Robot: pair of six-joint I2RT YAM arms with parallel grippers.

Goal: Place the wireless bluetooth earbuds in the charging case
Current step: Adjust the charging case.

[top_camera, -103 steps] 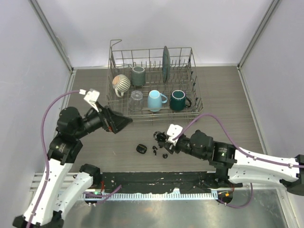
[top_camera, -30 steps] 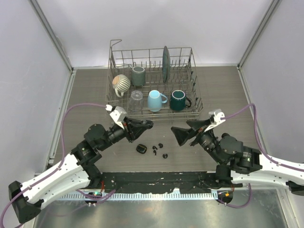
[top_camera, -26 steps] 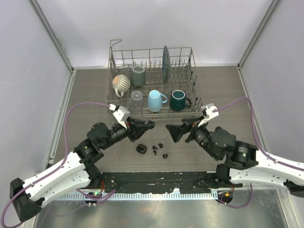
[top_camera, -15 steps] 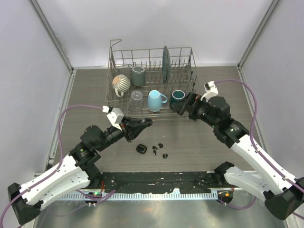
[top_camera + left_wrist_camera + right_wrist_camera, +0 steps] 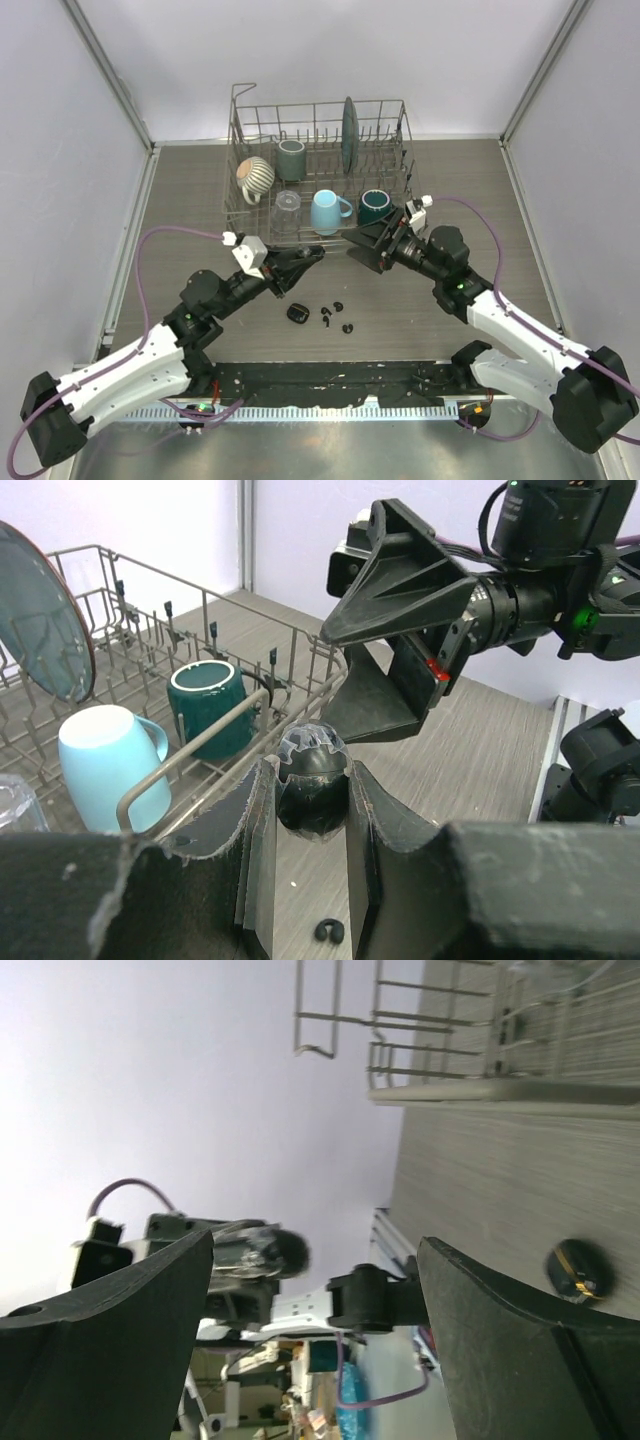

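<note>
Okay, your left gripper is clamped on the black charging case, up off the worktop. Right gripper faces it w/ jaws spread wide, nothing btwn them. Earbuds lie loose near the worktop's front edge, mid-way along, just beside a second black case.

Black earbuds; pale blue mug; dark teal mug; striped mug.

Top camera looks down on the table; wrist cameras face each other, both catching the rack
</note>
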